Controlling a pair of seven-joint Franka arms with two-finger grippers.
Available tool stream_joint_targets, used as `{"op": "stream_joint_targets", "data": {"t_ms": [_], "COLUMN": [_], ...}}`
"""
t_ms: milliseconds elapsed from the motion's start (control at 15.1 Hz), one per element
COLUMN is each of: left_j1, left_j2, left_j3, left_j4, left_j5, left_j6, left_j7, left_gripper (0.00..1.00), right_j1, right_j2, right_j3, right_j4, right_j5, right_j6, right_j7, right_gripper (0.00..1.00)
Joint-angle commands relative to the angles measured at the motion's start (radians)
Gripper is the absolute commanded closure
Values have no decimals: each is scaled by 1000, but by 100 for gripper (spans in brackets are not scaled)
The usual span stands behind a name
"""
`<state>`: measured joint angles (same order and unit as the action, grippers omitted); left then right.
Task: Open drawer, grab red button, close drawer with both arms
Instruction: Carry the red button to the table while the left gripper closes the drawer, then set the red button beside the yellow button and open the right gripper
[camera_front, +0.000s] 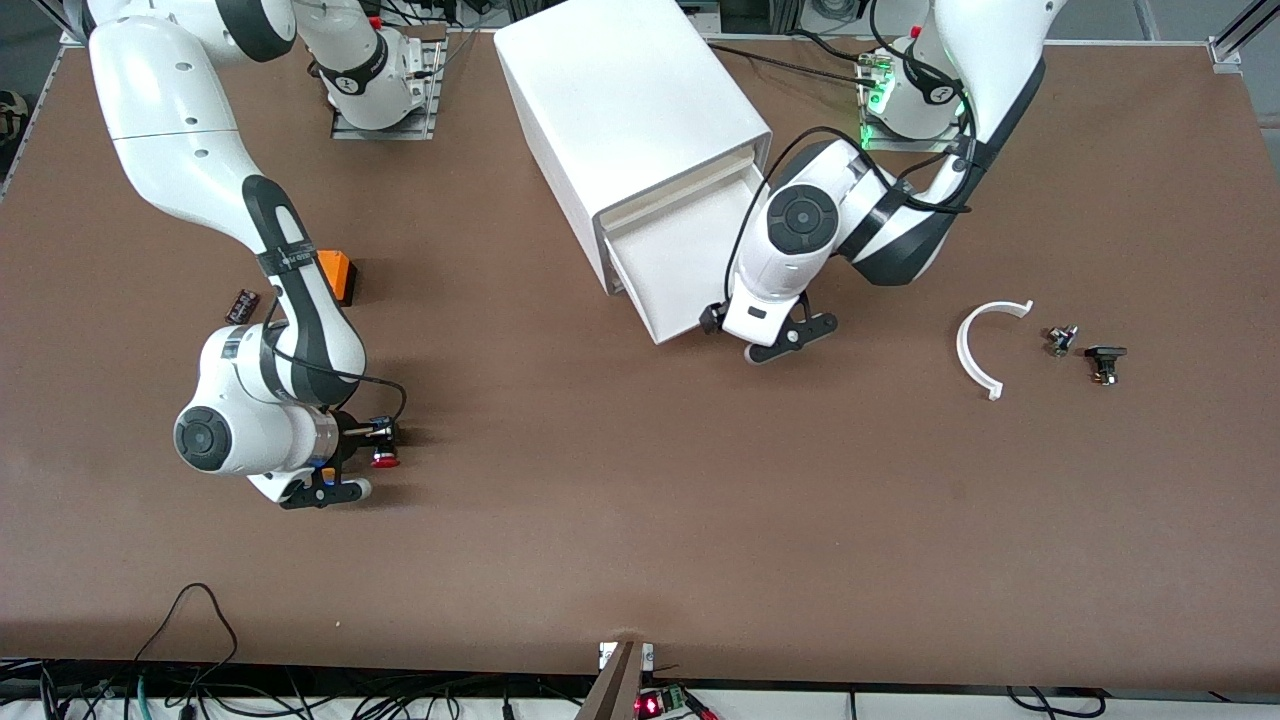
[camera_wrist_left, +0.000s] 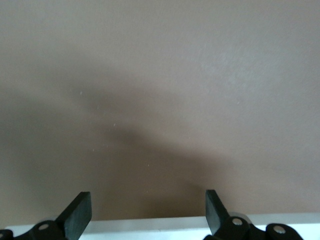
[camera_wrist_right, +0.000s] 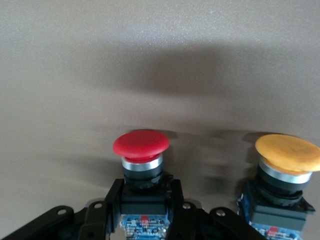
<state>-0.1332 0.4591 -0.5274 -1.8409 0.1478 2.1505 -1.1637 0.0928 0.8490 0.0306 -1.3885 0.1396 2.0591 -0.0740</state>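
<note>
Fingers of the right gripper (camera_wrist_right: 144, 212) are clamped on the black body of the button (camera_wrist_right: 141, 155), whose red cap points outward from between them. From the front, that button (camera_front: 384, 457) sits low at the right arm's end of the counter (camera_front: 640, 520), held just at the surface; whether it rests on the counter or is lifted clear I cannot tell. Right beside it, in the right wrist view, stands a like button with an orange-yellow cap (camera_wrist_right: 287, 165), untouched.

Over by the cabinet (camera_front: 625, 120), the drawer (camera_front: 680, 265) is pulled out, its white tray open toward the front camera. The left gripper (camera_front: 775, 340) hangs just beside the drawer's front edge, toward the left arm's end, with its fingers (camera_wrist_left: 80, 212) spread wide and holding nothing; only bare counter shows between them, with a white edge close below.

An orange box (camera_front: 338, 275) and a small dark part (camera_front: 242, 305) lie near the right arm's forearm. Toward the left arm's end lie a white curved piece (camera_front: 975, 345) and two small dark components (camera_front: 1085, 350).
</note>
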Motion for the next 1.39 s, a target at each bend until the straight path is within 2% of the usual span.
{"op": "stream_joint_targets", "data": {"t_ms": [0,66,463,727,1322], "left_j1": [-23,-32,-39,-28,-26], "left_j2": [-26,-30,-46,-48,-48], "left_j3": [-3,-5,-71,-124,-203], "left_j4": [-38,-38,-52,-75,-98], "left_j5": [33,33,32,32,15], "left_j6": [6,-6,-54,-54,-69], "left_j7": [-53,-54,-88,-122,-166], "left_gripper": [0,0,0,0,0], "right_j1": [-4,-7,-1,18,19], "right_j2": [-16,-21,-131,-224,-464], "right_j3": [11,9,-12,-11,-3], "right_j4": [-4,-3,-9,-14,-17], "right_j5": [-2,-3,-60,-184,-175], "right_j6": [6,4,-54,-151,-353], "right_j7": [30,26,46,158,201], "right_gripper": [7,0,0,0,0]}}
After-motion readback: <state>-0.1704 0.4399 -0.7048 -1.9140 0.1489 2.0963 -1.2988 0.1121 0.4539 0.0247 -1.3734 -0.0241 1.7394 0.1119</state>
